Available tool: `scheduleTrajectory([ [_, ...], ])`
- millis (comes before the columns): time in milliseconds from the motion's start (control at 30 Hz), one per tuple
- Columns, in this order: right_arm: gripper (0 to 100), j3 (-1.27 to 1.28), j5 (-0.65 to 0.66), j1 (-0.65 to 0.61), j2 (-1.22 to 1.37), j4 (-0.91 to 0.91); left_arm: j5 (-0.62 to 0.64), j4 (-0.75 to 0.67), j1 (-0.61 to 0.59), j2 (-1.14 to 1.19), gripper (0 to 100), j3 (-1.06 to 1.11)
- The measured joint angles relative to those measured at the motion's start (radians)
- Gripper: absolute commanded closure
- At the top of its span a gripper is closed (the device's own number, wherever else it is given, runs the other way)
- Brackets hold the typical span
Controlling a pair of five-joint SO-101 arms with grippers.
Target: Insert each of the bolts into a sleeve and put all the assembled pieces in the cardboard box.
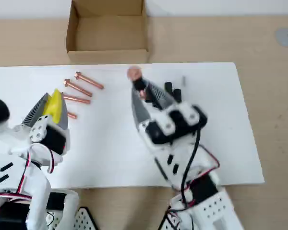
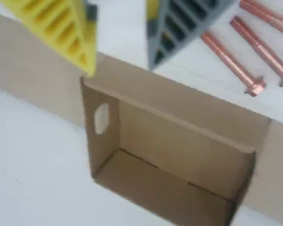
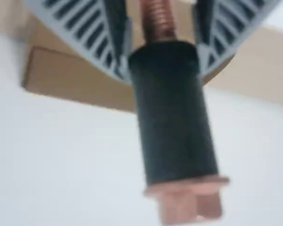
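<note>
The right gripper [image 3: 160, 33] pinches the bare shank of a bolt [image 3: 188, 207] that carries a sleeve [image 3: 172, 113]. The head points away towards the box [image 1: 108, 31]. This piece hangs over the far part of the white sheet [image 1: 110, 153], short of the box and in front of its right end.

The grip is on a thin round shank, so the piece could swivel or slip out on the way. Carried too low, the head would likely strike the near wall of the box. The fingers and the head now trap the sleeve. If the piece drops tail first on release, the sleeve could slide off and undo the assembly.

The left gripper [image 2: 120, 66] is spread and holds nothing. It sits just beside the loose bolts [image 1: 79, 93] on the left of the sheet, and a careless sweep might roll them away. Spare sleeves [image 1: 173, 90] stand close to the right arm, where it could tip them.

The sheet lies on a wooden counter [image 1: 269, 96]. The box rests on bare wood just past the sheet's far edge. A grey disc [image 1: 287, 36] sits far right, and a pale wall runs behind.
</note>
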Motion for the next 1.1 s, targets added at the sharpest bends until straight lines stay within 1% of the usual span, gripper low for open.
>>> scheduleTrajectory([
  [133,98.9,-0.178,-0.012,0.017,0.267,-0.048,0.000,0.008,-0.002,0.000,91,0.005],
  [400,98.9,-0.379,-0.012,0.048,0.743,-0.351,0.000,0.026,-0.008,0.000,91,0.071],
  [567,98.9,-0.528,-0.015,0.080,1.036,-0.473,0.000,0.026,-0.008,0.002,91,0.121],
  [967,98.9,-1.045,-0.037,0.146,1.669,-0.488,0.000,0.026,-0.008,0.002,91,0.143],
  [1100,98.9,-1.218,-0.037,0.172,1.870,-0.488,-0.055,0.009,-0.008,0.008,91,0.218],
])
